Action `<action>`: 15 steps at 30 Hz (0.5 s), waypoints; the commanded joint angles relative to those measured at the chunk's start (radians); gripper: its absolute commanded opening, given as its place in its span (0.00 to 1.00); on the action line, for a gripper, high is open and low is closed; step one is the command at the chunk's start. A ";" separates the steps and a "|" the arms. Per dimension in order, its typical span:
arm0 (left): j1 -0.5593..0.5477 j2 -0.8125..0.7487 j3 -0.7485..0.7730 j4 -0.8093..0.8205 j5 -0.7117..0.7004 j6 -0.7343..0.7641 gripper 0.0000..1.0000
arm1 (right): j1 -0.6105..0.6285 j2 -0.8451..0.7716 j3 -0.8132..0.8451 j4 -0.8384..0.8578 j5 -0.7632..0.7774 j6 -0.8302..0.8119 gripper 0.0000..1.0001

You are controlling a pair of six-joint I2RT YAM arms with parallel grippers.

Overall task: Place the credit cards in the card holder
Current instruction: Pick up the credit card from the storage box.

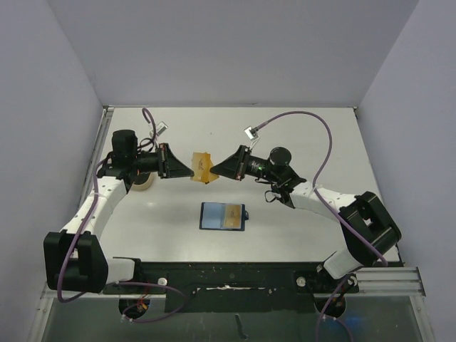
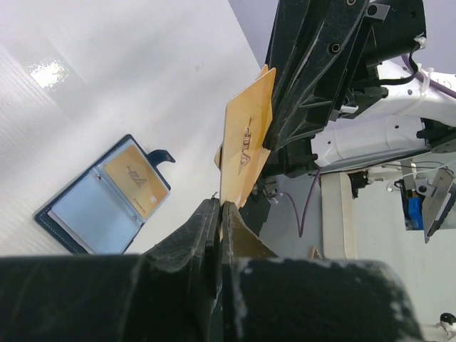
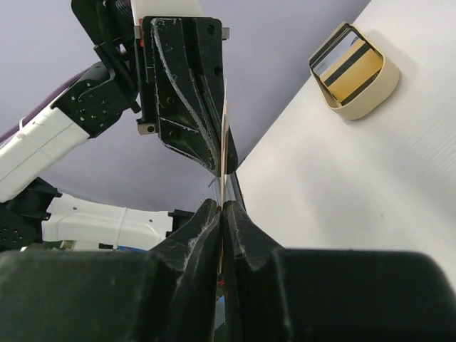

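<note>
Two overlapping tan credit cards are held upright in the air above the table, between both grippers. My left gripper (image 1: 192, 169) is shut on their left edge and my right gripper (image 1: 216, 171) is shut on their right edge. In the left wrist view the cards rise from my left gripper (image 2: 221, 206). In the right wrist view they show edge-on (image 3: 225, 142) above my right gripper (image 3: 222, 205). The navy card holder (image 1: 223, 216) lies open on the table below, with a gold card (image 2: 135, 178) in its right half. No black card shows.
A beige rounded tray (image 3: 370, 96) stands on the table and holds a gold card with a dark stripe (image 3: 353, 75). In the top view the tray (image 1: 144, 184) is partly hidden under my left arm. Grey walls close in the table on three sides.
</note>
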State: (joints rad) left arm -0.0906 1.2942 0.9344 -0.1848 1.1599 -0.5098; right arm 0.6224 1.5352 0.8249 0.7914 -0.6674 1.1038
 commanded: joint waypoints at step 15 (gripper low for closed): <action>0.157 -0.060 0.041 -0.137 -0.164 0.158 0.00 | -0.047 -0.099 -0.069 -0.193 0.108 -0.085 0.00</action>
State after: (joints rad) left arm -0.0029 1.2736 0.9268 -0.1970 1.1053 -0.5007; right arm 0.5983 1.5082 0.7906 0.6533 -0.6109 1.0550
